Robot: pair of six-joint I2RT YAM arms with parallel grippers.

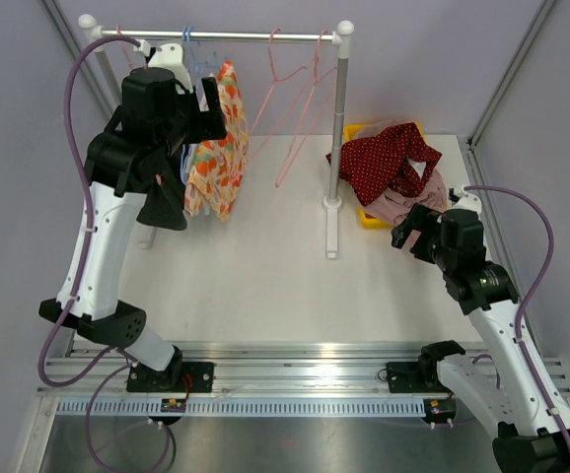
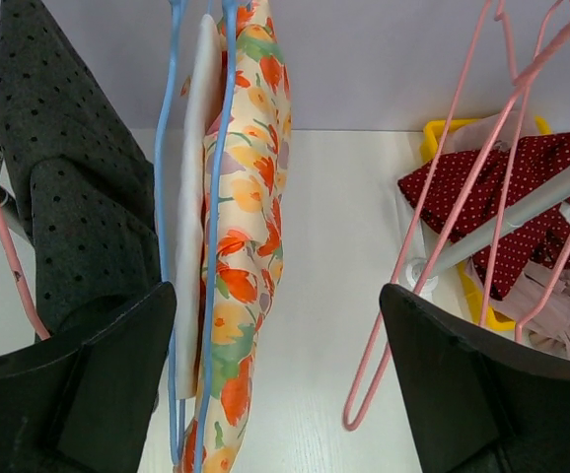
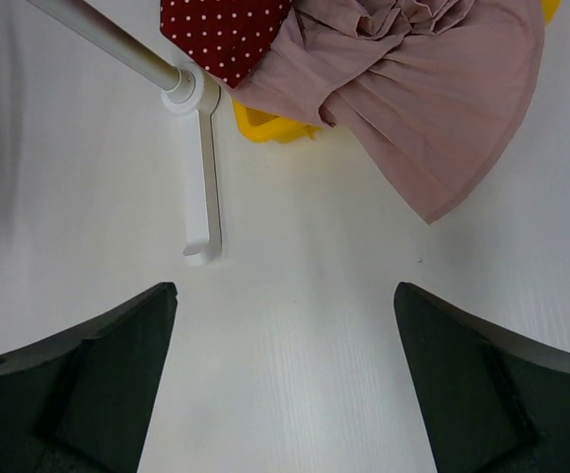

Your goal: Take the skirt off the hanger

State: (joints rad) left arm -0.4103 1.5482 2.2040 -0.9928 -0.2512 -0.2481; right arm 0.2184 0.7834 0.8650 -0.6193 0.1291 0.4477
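left pincer (image 2: 275, 310) spread, skirt (image 2: 250, 227) between its jaws, unheld; closing risked pinching blue hanger (image 2: 164, 197) too. right pincer (image 3: 285, 296) spread, idle.

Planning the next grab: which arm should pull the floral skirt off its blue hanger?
Left. The left gripper is open at the rail, facing the floral skirt; the right gripper, open too, is low beside the yellow bin.

We see bright, even overhead light in all three views. The white tabletop (image 1: 265, 276) nearly washes out and carries only faint, soft shadows. Glare streaks the aluminium rail (image 1: 305, 372) at the near edge. In our left wrist view the floral garment (image 2: 250, 246) is sharp, while the black fingers (image 2: 78, 394) of the left pincer (image 2: 277, 294) look dark and featureless.
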